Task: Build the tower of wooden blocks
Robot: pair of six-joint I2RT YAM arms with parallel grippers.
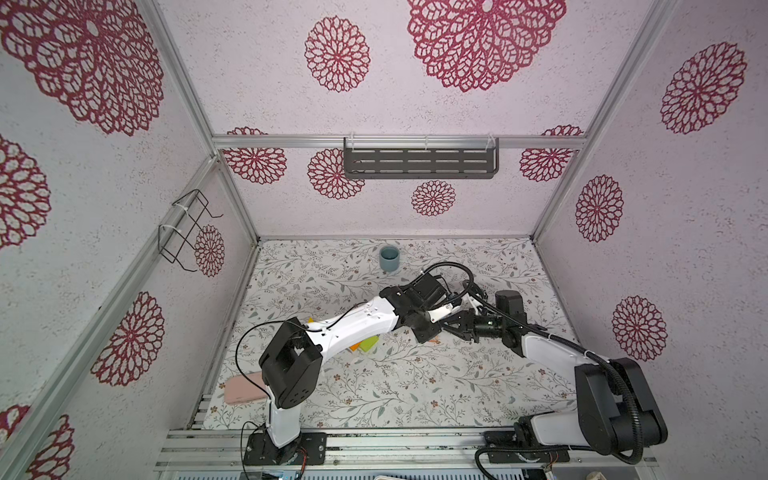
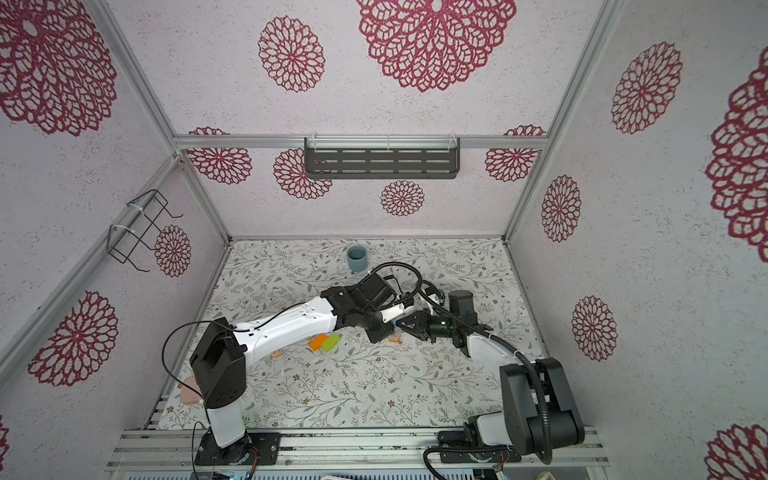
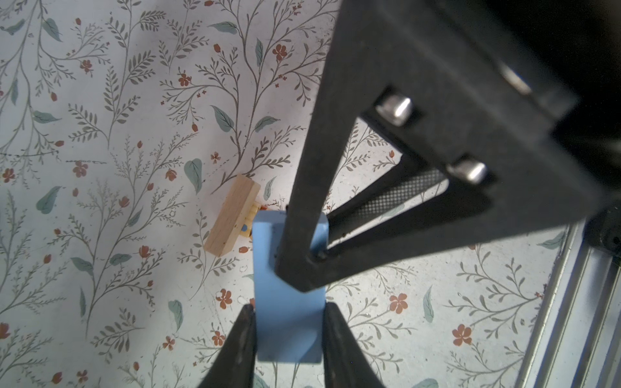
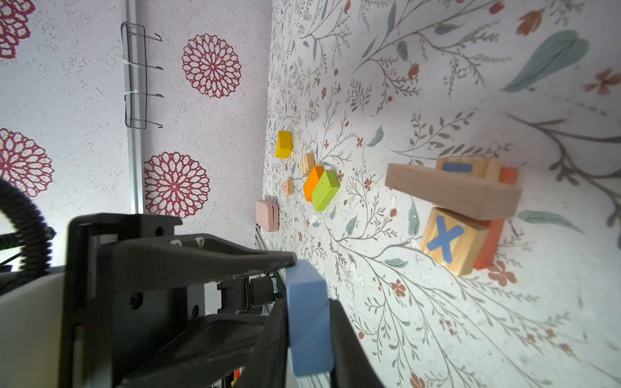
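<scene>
A blue block (image 3: 289,322) (image 4: 307,315) hangs well above the table with both grippers on it. My left gripper (image 3: 289,309) is shut on its thin sides, and my right gripper (image 4: 309,304) is shut on its broad sides. In both top views the two grippers meet near the centre (image 1: 442,323) (image 2: 402,322). Beside them stands the low tower (image 4: 470,215): a tan plank (image 4: 450,193) (image 3: 232,220) lies across two letter cubes (image 4: 447,240) over a red-orange block (image 4: 494,235). Orange (image 4: 312,183) and green (image 4: 325,189) blocks, a yellow wedge (image 4: 284,144) and a small pale cube (image 4: 307,164) lie loose further left.
A grey-blue cup (image 1: 389,258) (image 2: 357,257) stands near the back wall. A pink flat case (image 1: 243,388) (image 4: 266,215) lies at the front left, partly under the left arm. A wire rack (image 1: 187,230) hangs on the left wall and a dark shelf (image 1: 419,160) on the back wall.
</scene>
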